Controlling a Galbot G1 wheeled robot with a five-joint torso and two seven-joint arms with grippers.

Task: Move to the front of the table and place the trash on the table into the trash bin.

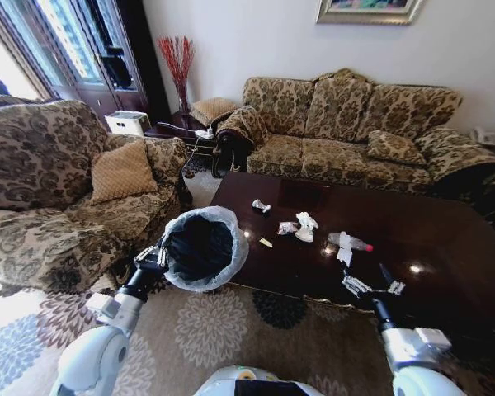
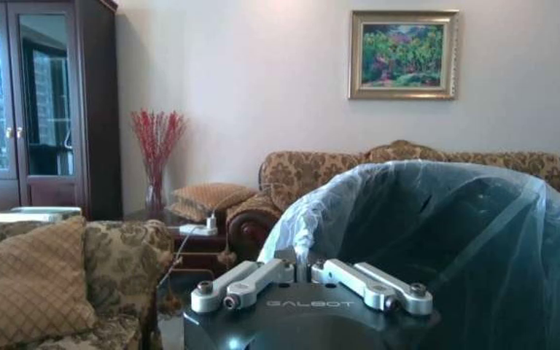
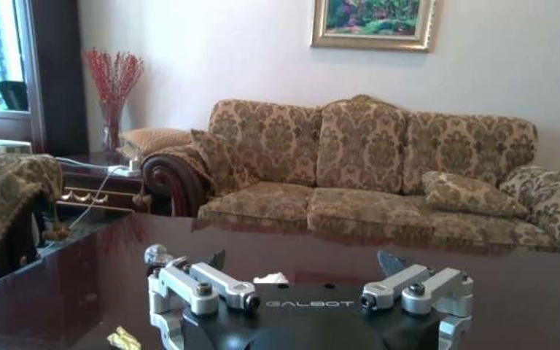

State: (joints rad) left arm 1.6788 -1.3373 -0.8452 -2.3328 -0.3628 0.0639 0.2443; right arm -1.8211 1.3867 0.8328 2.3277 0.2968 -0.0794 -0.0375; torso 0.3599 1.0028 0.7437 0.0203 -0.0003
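left gripper (image 1: 153, 256) clamped on trash bin (image 1: 203, 247) rim, centre-left | right gripper (image 1: 373, 286) spread open, lower right | bottle (image 1: 351, 241) best approached squarely

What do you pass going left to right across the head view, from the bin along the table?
Left gripper → trash bin → small wrapper → crumpled white paper → clear bottle → right gripper.

A floral-patterned 3-seat sofa (image 1: 359, 124) stands against the pale wall (image 1: 247, 37), under a gold-framed landscape painting (image 2: 404, 54). A matching armchair (image 1: 58, 177) with a tan cushion (image 1: 122, 171) sits at the side. Red dried branches (image 1: 176, 59) rise beside a dark glass-door cabinet (image 2: 41, 102). Daylight enters through the window (image 1: 0, 58). A flower-patterned rug (image 1: 223, 338) covers the floor.
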